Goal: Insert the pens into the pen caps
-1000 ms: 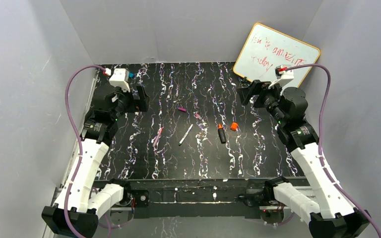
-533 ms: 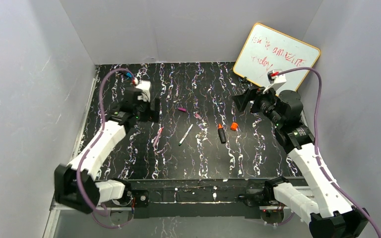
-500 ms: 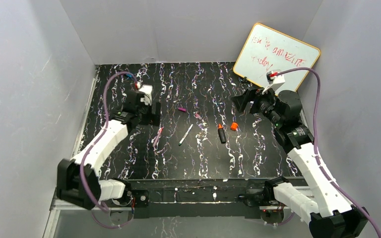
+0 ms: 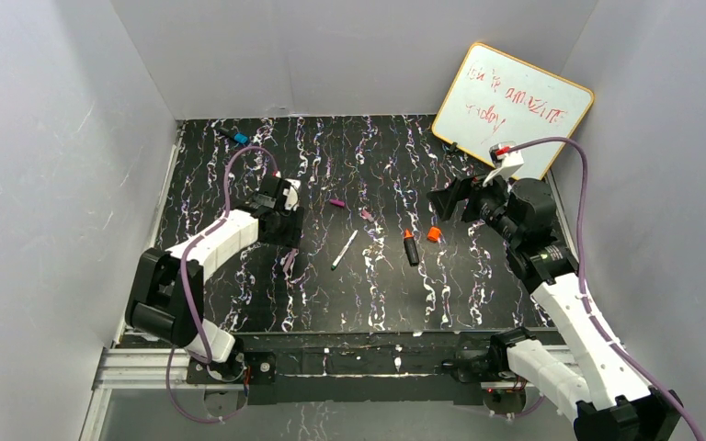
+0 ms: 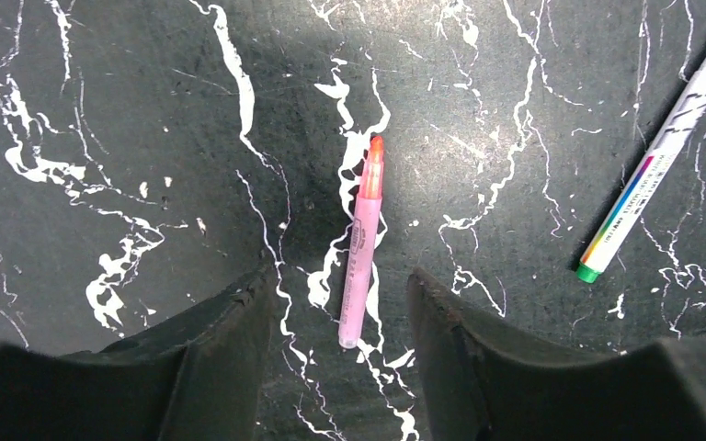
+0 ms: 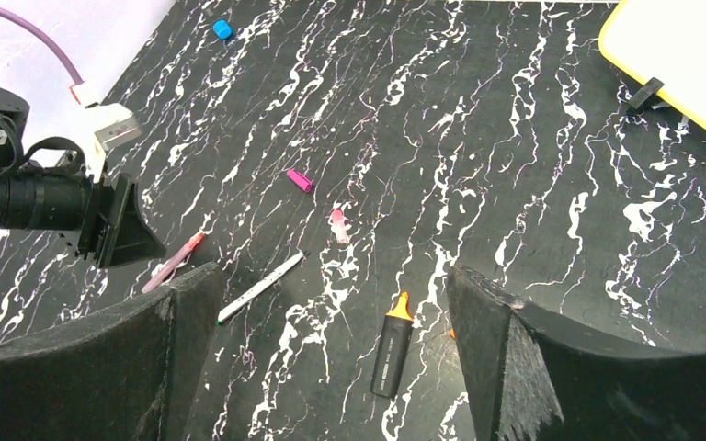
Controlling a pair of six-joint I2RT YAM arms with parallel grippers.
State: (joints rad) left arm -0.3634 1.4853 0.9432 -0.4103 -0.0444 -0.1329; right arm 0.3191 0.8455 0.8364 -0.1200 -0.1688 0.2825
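A pink-purple pen (image 5: pixel 363 243) lies flat on the black marbled table, its rear end between the tips of my left gripper (image 5: pixel 340 303). The jaws stand apart, with table showing on both sides of the pen. My left gripper (image 4: pixel 282 223) hangs low just behind this pen (image 4: pixel 289 260). The white pen (image 4: pixel 345 249) lies to its right. A black marker (image 6: pixel 391 344) with an orange tip lies below my right gripper (image 6: pixel 331 285), which is wide open and high. A magenta cap (image 4: pixel 336 203), a pale pink cap (image 4: pixel 366 215) and an orange cap (image 4: pixel 434 234) lie loose.
A whiteboard (image 4: pixel 513 106) leans in the back right corner. A small black piece with a blue end (image 4: pixel 236 137) lies at the back left. Grey walls close in three sides. The left arm (image 6: pixel 46 202) shows at the left in the right wrist view.
My left arm swung from the back left corner forward and down over the pink-purple pen, and its jaws came closer together. My right gripper shifted slightly left and forward, still open.
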